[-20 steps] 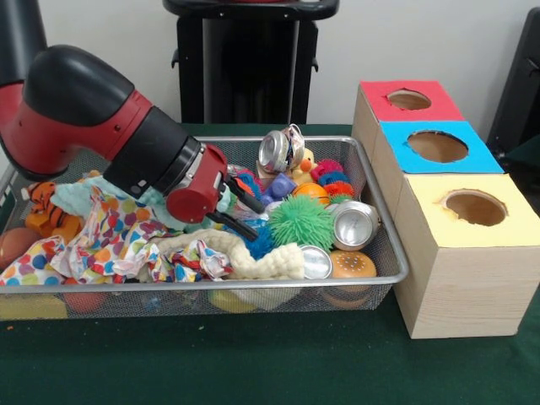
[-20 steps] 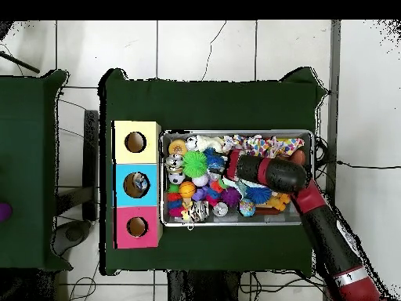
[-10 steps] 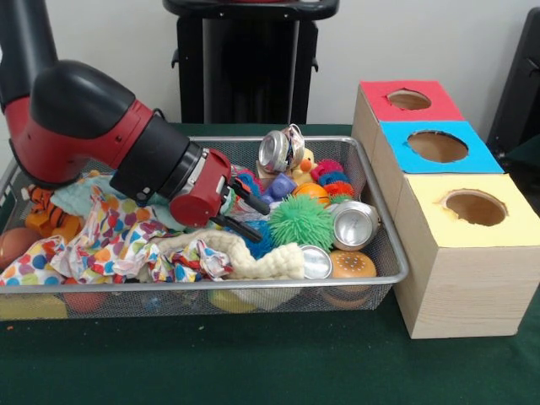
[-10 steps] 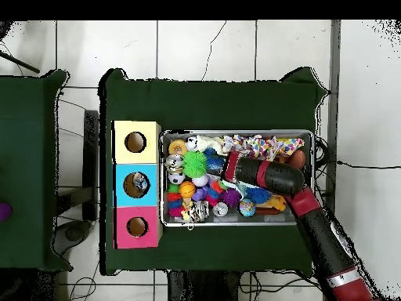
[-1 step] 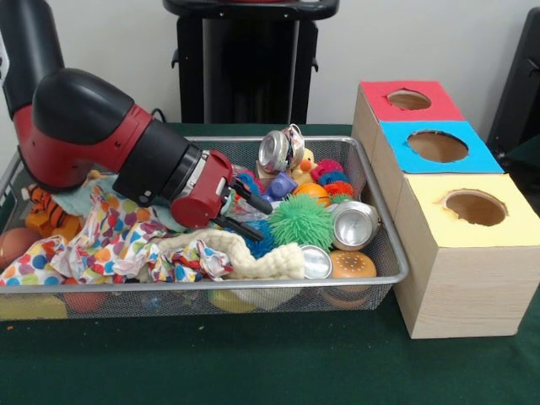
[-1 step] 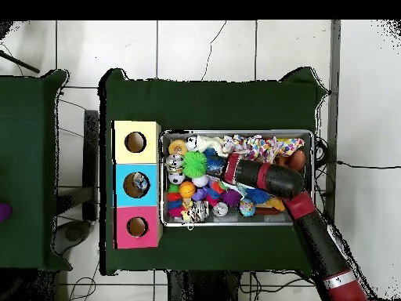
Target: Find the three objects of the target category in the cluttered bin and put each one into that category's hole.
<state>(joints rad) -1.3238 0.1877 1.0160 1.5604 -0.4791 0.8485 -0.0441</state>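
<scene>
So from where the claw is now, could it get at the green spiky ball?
Probably yes. The claw is open, its tips pointing at the green spiky ball just beside it. The ball sits on top of the clutter in the wire bin with nothing over it, and nothing stands between them.

Wire-mesh metal bin (image 5: pixel 384 245), shiny metal cans (image 5: pixel 354 224), matt wooden boxes (image 5: pixel 456 287) — spotted cloth (image 5: pixel 110 240).

The red and black arm (image 5: pixel 101 139) slants low, its claw (image 5: pixel 253 215) spread with both fingers apart.
</scene>
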